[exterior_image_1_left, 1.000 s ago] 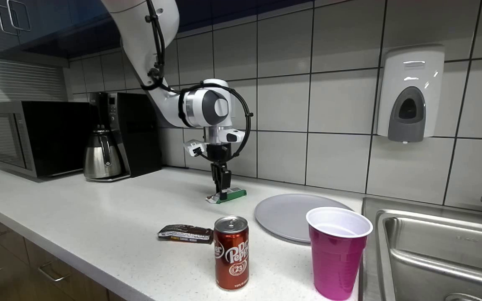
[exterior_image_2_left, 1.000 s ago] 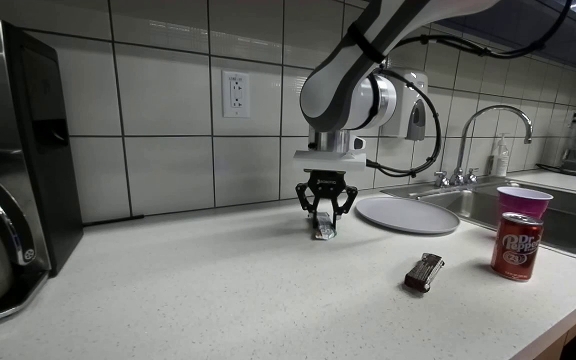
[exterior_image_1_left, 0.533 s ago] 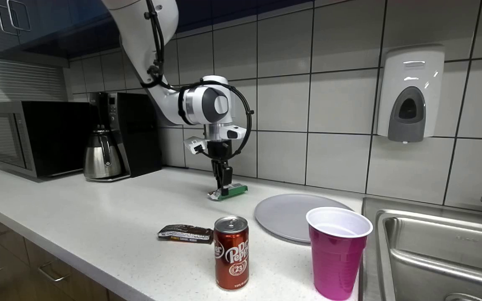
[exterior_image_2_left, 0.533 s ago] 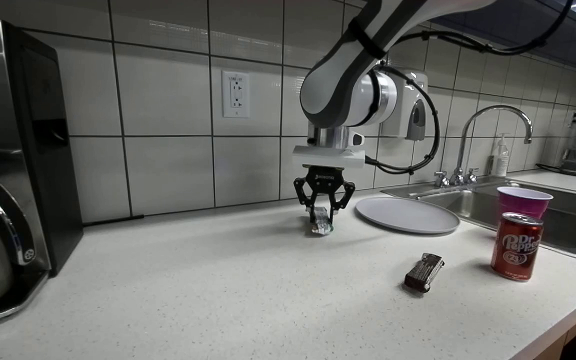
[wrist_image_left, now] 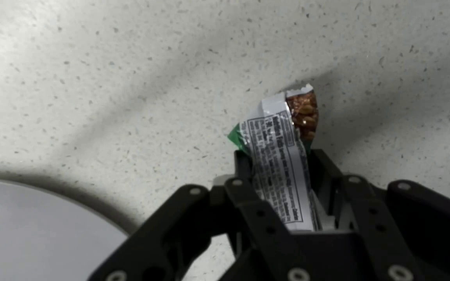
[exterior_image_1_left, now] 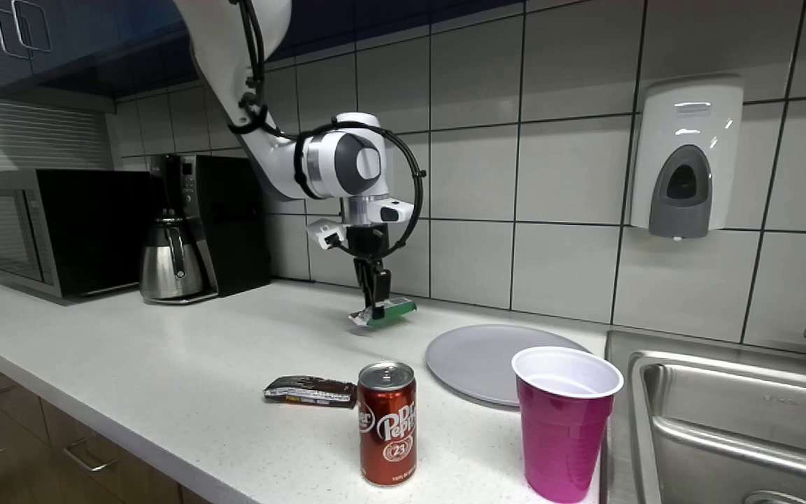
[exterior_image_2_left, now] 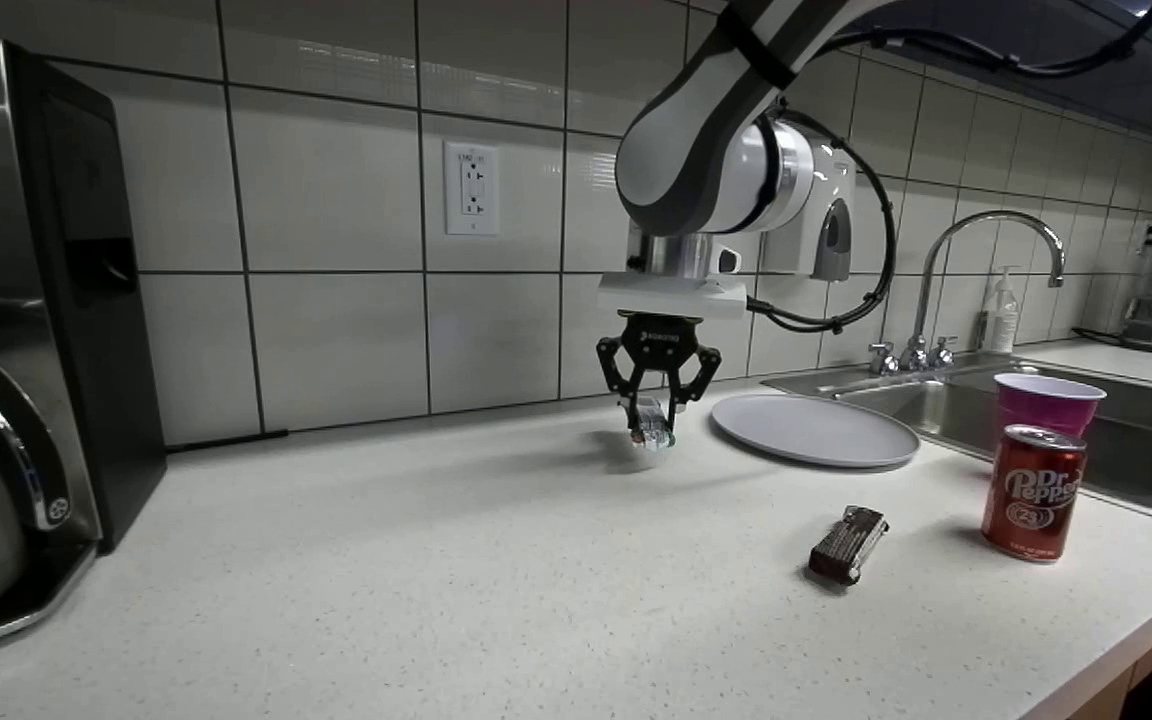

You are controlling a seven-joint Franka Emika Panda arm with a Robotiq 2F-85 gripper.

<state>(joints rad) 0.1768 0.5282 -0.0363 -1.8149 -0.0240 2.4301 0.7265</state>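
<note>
You have the green-and-white wrapped bar (wrist_image_left: 279, 168) between your fingers (wrist_image_left: 326, 175) — they are closed partway, pinching it by both long edges, with only the bar's width between them. Its printed label faces the wrist camera, and a crimped end with a picture of nuts sticks out past them. The bar hangs just above the speckled surface (exterior_image_1_left: 186, 350); in both exterior views you can see a shadow under it.

Near it you have the grey plate (exterior_image_1_left: 480, 364), lying flat, its rim also showing in the wrist view. Farther out, a dark wrapped bar (exterior_image_2_left: 848, 545) lies apart from the upright red soda can (exterior_image_2_left: 1034, 495). The pink cup (exterior_image_1_left: 564, 448) stands near the can, just beside the sink (exterior_image_1_left: 732, 406). Well away from your bar stand the coffee maker (exterior_image_1_left: 235, 224) — its steel pot (exterior_image_1_left: 172, 259) in place — and the microwave (exterior_image_1_left: 95, 231).
</note>
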